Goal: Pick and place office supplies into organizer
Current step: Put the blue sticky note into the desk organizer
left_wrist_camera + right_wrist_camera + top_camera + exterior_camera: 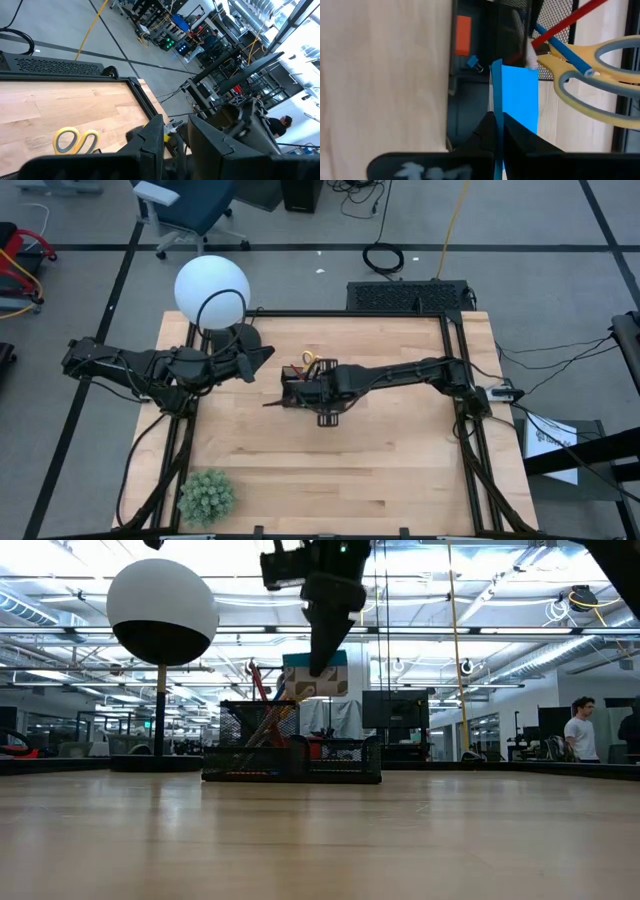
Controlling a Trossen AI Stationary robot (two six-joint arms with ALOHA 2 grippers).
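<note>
Blue note pad (pixel 519 97) pinched — above organizer (pixel 470 75).

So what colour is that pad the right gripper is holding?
Bright blue: the pad shows best in the right wrist view, pinched in the right gripper.

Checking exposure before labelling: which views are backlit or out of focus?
Low view: bright ceiling lights behind silhouette the right hand and the organizer. Right wrist view: the note pad stays vivid, the near fingers soft. High view: evenly lit.
</note>
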